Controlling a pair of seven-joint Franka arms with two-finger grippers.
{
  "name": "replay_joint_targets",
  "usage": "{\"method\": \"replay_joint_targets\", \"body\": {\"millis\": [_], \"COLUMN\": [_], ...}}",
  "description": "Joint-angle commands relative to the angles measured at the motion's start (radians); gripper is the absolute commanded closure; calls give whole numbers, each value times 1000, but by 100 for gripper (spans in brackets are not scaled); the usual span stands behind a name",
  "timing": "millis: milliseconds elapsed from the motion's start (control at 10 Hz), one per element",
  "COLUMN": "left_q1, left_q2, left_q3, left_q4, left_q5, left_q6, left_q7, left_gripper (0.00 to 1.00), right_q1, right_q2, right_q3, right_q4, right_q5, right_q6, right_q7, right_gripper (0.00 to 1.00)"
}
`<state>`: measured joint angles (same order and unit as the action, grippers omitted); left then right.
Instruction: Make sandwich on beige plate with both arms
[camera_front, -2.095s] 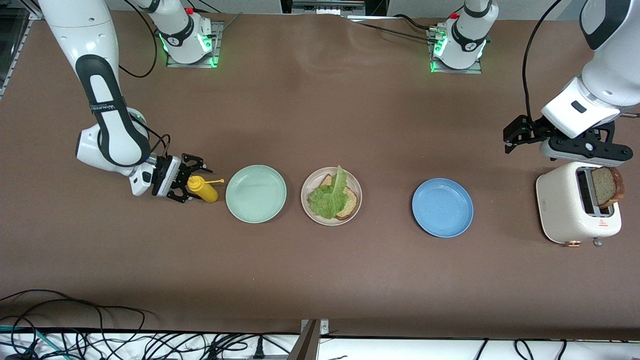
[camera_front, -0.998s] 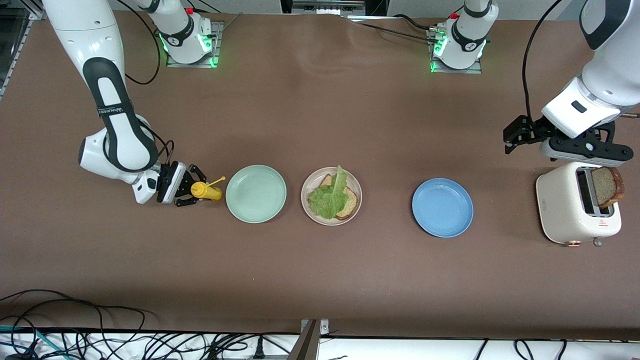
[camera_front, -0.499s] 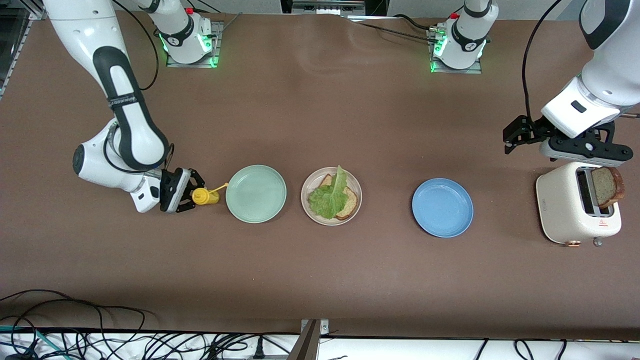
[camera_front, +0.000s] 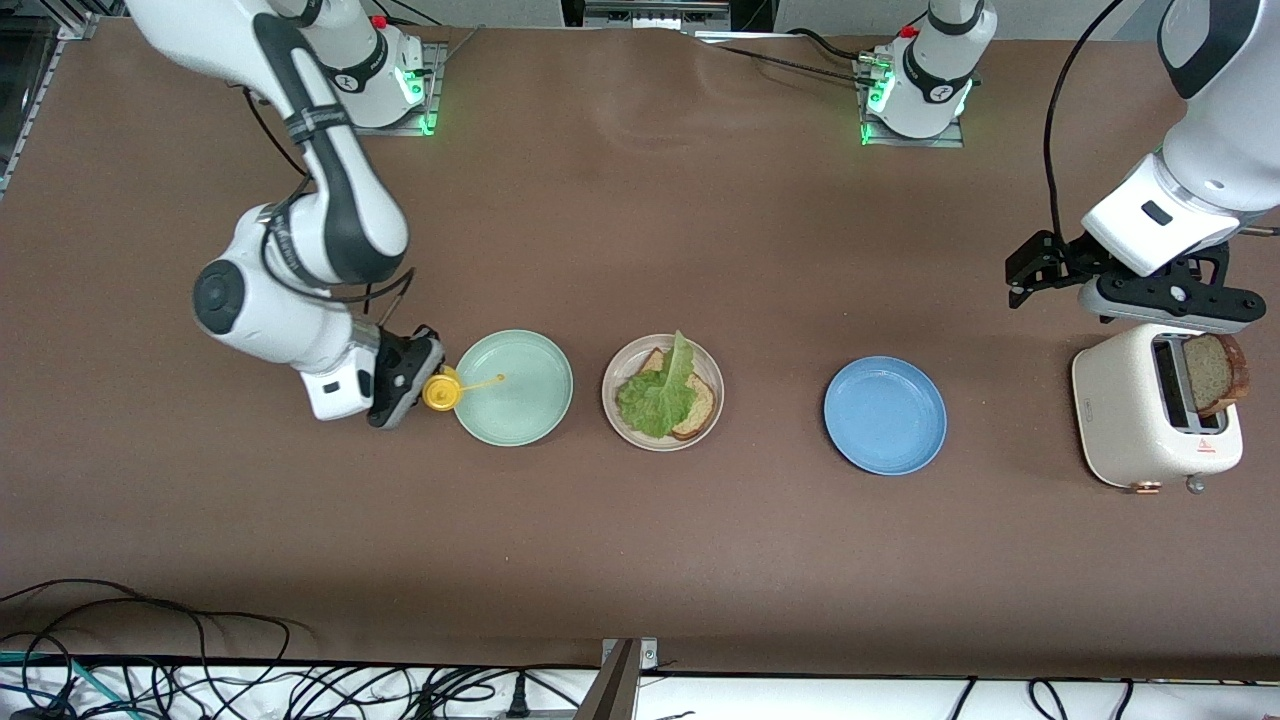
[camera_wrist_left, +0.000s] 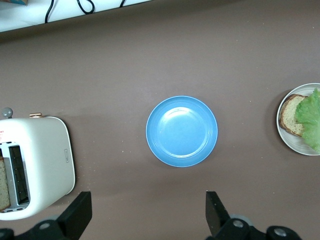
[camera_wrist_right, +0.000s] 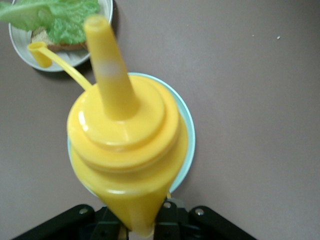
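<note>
Since the earlier frames, your right arm has swung in and lifted the yellow squeeze bottle (camera_front: 440, 390) off the table, carrying it toward the mint-green plate (camera_front: 520, 415); the left arm has not shifted. You now have the right gripper (camera_front: 412, 380) over the table at the edge of the mint-green plate toward the right arm's end, its jaws closed on the bottle's body. The bottle's nozzle points up, and its tethered cap (camera_wrist_right: 39, 54) dangles beside the nozzle in the right wrist view.

Your left gripper (camera_front: 1165, 300) waits above the cream toaster (camera_front: 1130, 420) at the left arm's end of the table, jaws spread wide and holding nothing. One slice of brown bread (camera_front: 1212, 372) stands in the toaster's slot.

You can see the beige plate (camera_front: 622, 420) at the middle of the row, between the mint-green plate and the blue plate (camera_front: 885, 415). On it lies the other bread slice (camera_front: 698, 405), mostly covered by the ruffled green lettuce leaf (camera_front: 658, 395). All three plates sit apart from one another, in a line across the brown table (camera_front: 640, 220).
</note>
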<state>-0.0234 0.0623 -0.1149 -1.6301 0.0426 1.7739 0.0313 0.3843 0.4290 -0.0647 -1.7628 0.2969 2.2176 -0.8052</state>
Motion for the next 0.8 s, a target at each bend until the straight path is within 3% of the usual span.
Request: {"method": "replay_joint_targets", "body": {"millis": [0, 200, 399, 698], "left_q1": [-3, -1, -1, -1], "left_q2": [-2, -2, -2, -2], "left_q3": [6, 6, 6, 6], "left_q4": [4, 4, 4, 4], "left_q5": [-12, -12, -12, -12], "left_q6": [5, 5, 5, 5], "left_q7": [19, 19, 21, 21], "left_gripper": [0, 0, 0, 0], "right_q1": [103, 206, 350, 482], "right_q2": [7, 33, 63, 228], "right_q3": [-4, -26, -123, -208], "right_q4": [109, 158, 170, 433], "right_q5": [-189, -264, -283, -285], "right_q6": [-134, -193, -226, -462], "right_q7": [350, 554, 697, 848], "right_gripper": [100, 100, 100, 100]}}
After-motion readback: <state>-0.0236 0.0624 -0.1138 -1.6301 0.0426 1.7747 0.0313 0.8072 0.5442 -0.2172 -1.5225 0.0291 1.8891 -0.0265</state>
